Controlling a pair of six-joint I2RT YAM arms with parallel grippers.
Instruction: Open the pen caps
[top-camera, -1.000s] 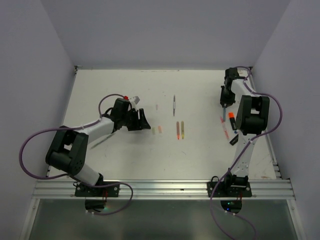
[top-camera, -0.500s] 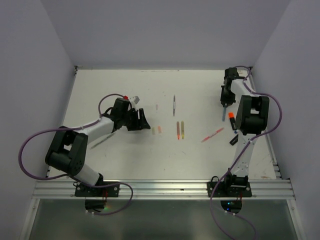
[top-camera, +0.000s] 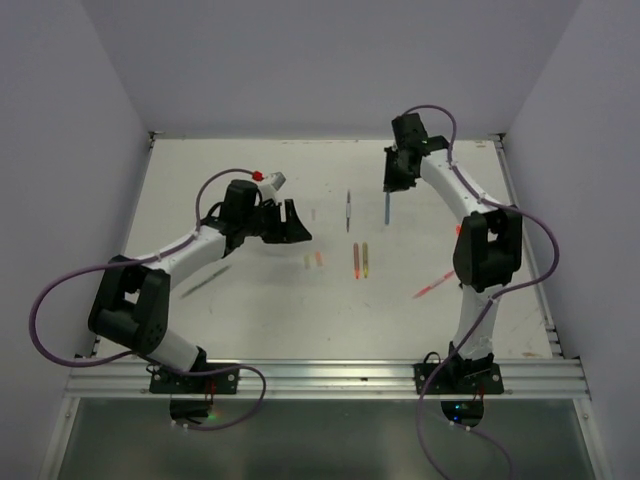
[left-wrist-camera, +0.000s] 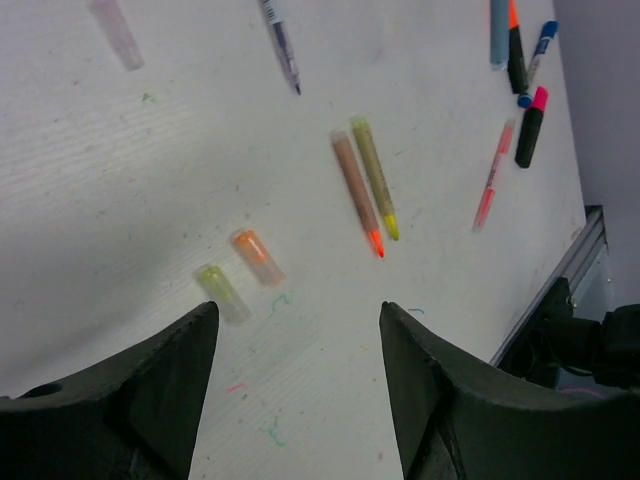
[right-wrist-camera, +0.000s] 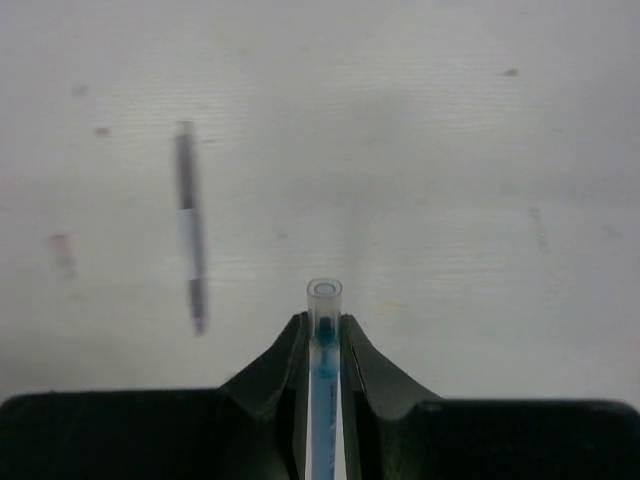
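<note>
Swinging in from the far right corner, the right arm had brought a blue pen (top-camera: 386, 208) over the back middle of the table (top-camera: 260, 320). The right gripper (right-wrist-camera: 323, 335) was squeezed tight on that pen, which stuck out past its tips. I could not tell if its cap was on. A pink pen (top-camera: 432, 285) had slid and lay beside the right arm. The left gripper (left-wrist-camera: 297, 325) had lifted a little, its jaws wide with nothing in them. Just under it lay 2 loose pen caps, a yellow cap (left-wrist-camera: 222, 292) and an orange cap (left-wrist-camera: 257, 256), near 2 open pens (left-wrist-camera: 357, 192). I think the blue pen was next to be opened. The left arm reached to the right. The right arm stretched far back and leaned left.
</note>
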